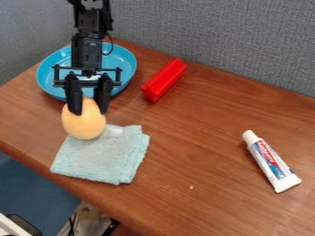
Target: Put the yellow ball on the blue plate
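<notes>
Camera view, the only one. My jaws (87, 94) point down over the upper part of the yellow ball (84, 119), one finger at each side of its top. They're clenched on the ball, fingertips against its surface. Ball is smooth, pale yellow-orange, roundish, slightly taller than wide. It sits at the upper left edge of a pale teal cloth (102, 155), overlapping it in view; can't tell if its underside touches cloth or table or hangs just above.

Blue plate (127, 66) is behind the ball, on the table (197, 138), near the gray wall (209, 41). Round, shallow, bright blue, raised rim. My black arm (88, 35) comes down from the top of the view and covers the middle of the plate. Ball is in front of the plate, not on it.

Cloth lies flat, roughly square, turned a bit, close to the table's front left edge. Small white spot near its top, just beside the ball.

Red block (164, 80), long and narrow, lies right of the plate as seen here, near but apart, set diagonally. White tube (271, 161) with blue and red print lies well apart, over on the right of the view, slanted, white cap toward the wall. Table is brown wood with visible grain.
</notes>
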Available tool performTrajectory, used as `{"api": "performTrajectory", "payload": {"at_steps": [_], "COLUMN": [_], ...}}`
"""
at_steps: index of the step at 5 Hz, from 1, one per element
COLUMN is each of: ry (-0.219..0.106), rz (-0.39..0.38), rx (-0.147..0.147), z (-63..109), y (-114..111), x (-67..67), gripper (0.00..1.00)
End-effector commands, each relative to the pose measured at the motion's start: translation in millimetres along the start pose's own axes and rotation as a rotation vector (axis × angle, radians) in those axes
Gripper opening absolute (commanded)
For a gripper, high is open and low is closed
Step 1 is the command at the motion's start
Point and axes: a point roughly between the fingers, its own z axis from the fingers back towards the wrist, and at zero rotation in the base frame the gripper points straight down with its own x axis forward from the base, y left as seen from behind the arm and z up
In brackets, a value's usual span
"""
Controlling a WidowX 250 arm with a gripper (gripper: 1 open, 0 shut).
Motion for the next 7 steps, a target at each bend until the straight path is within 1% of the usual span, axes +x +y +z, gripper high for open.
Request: {"api": "performTrajectory", "payload": {"at_steps": [1, 7], "ry": [0.001, 0.022], "rz": [-0.003, -0.003], "rx": [-0.027, -0.022], "z": [6.1, 5.5], "y": [2.9, 4.2], "x": [2.2, 2.9], "gripper": [0.00, 0.00]}}
